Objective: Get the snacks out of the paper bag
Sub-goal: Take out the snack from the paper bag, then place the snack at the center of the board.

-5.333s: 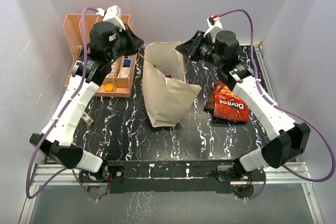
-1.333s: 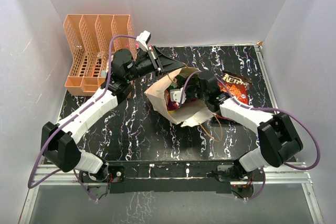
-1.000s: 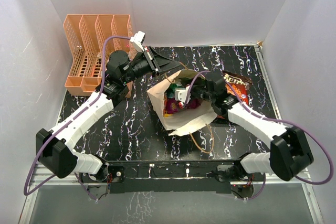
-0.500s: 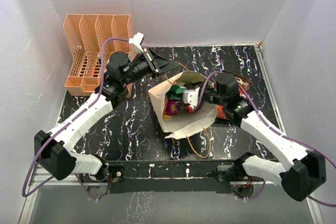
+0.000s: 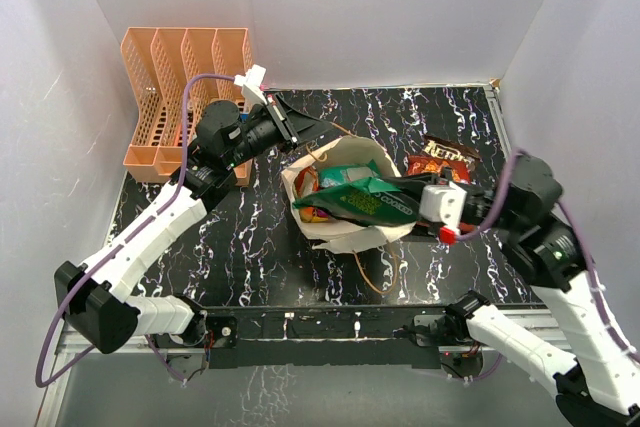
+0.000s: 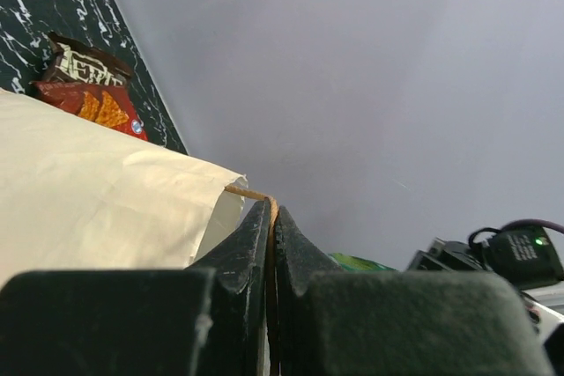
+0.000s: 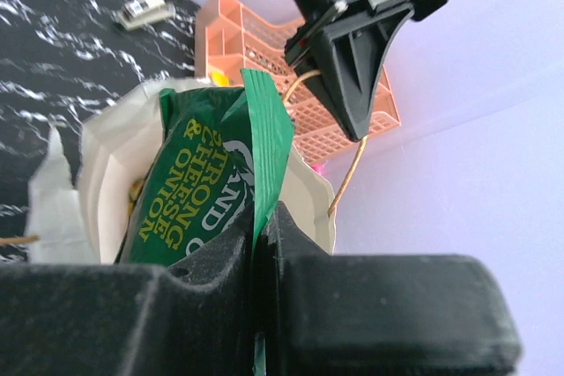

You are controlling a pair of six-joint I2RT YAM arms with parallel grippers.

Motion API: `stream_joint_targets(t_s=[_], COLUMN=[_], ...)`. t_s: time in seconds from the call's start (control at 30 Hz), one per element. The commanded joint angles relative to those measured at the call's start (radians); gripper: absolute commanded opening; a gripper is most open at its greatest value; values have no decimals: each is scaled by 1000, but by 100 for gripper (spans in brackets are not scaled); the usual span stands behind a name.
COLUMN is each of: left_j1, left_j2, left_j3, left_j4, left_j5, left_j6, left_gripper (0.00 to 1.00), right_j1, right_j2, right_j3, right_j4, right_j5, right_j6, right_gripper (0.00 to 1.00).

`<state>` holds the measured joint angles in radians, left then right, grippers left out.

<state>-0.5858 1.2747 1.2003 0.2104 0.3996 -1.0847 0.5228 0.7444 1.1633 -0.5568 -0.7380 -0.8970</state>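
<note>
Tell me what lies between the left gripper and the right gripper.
Top view: the paper bag's open mouth, which the left gripper holds by its cord handle, and the green packet pinched in the right gripper.

The large tan kraft paper bag [image 5: 350, 237] lies mid-table on the black marbled tabletop [image 5: 250, 242]. At its far rim my left gripper [image 5: 328, 134] pinches the thin brown cord handle [image 6: 256, 194]. On its right, my right gripper [image 5: 410, 195] grips the green crinkly packet [image 5: 360, 199], over the bag's mouth. The red Doritos chip bag [image 5: 445, 155] lies behind and to the right, and the orange perforated plastic rack [image 5: 180, 77] stands far left.
</note>
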Motion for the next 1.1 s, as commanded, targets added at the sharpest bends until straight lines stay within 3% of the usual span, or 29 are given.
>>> stream_joint_targets(t_s=[0.0, 0.23, 0.4, 0.67, 0.87, 0.93, 1.07], left_j1=[3, 1, 2, 4, 4, 4, 3], left_j2=[-54, -66, -78, -93, -95, -90, -83], left_j3=[29, 15, -1, -13, -16, -22, -16], left_j4=[-43, -39, -35, -48, -58, -53, -56], left_j5=[-40, -39, -39, -47, -56, -51, -51], left_j6=[49, 52, 46, 36, 28, 15, 6], left_gripper=[0, 0, 0, 0, 0, 0, 0], right_j1=[3, 3, 2, 3, -4, -32, -135], right_j2=[-74, -211, -190, 70, 382, 469, 566], right_j3=[126, 216, 263, 360, 381, 387, 377], right_j4=[-68, 35, 85, 283, 470, 511, 497], right_j5=[-19, 250, 562, 1113, 1556, 1572, 1439], right_j6=[172, 414, 425, 439, 315, 333, 541], right_gripper=[7, 7, 7, 7, 7, 7, 7])
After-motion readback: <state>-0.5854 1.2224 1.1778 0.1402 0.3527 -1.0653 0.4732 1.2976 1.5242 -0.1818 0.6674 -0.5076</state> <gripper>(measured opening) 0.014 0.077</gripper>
